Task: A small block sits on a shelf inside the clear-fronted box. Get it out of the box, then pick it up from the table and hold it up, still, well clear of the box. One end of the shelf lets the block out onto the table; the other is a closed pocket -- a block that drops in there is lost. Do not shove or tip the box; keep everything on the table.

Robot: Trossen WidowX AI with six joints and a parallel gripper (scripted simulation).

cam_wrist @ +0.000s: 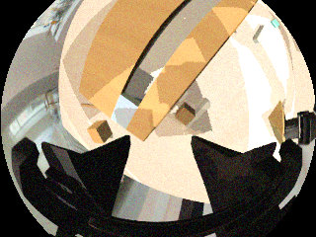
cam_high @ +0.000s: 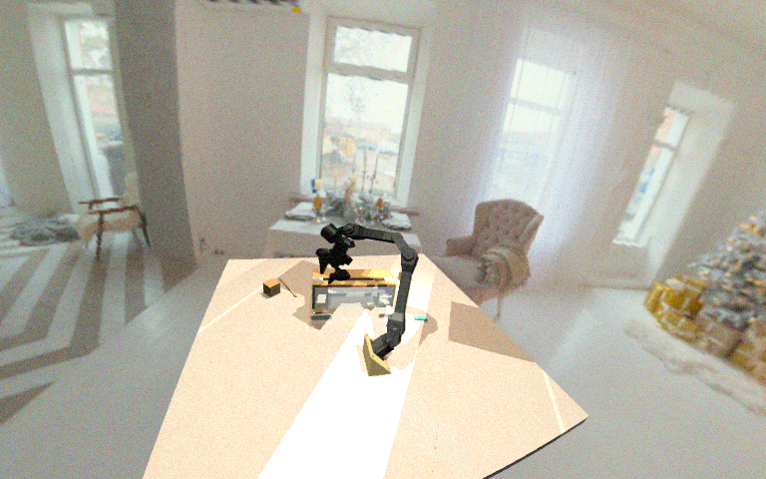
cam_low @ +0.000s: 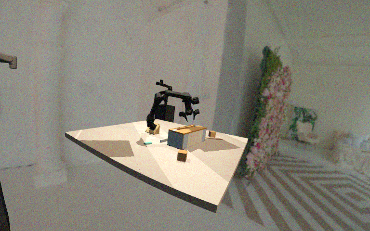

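The clear-fronted box [cam_high: 382, 273] [cam_low: 176, 138] [cam_wrist: 111, 41] stands upright, with a long slot in its wooden top. A small brown block [cam_high: 317, 310] [cam_wrist: 185, 114] shows at the box's front near its left end as the top camera sees it. In the wrist view it lies outside the top's front edge, on the table beside a grey strip. The exterior view does not show it. My gripper [cam_high: 326, 274] [cam_low: 190, 120] [cam_wrist: 161, 140] is open and empty, pointing down above the box's left end, higher than the block.
A wooden cube [cam_high: 270, 288] [cam_low: 212, 134] [cam_wrist: 100, 131] and a thin stick [cam_high: 288, 287] [cam_low: 214, 138] lie past the box's left end. Another cube [cam_low: 182, 155] stands past the other end. A grey strip [cam_high: 320, 317] [cam_wrist: 199, 114] lies before the box; a teal piece [cam_high: 420, 317] [cam_low: 147, 143] lies near the arm.
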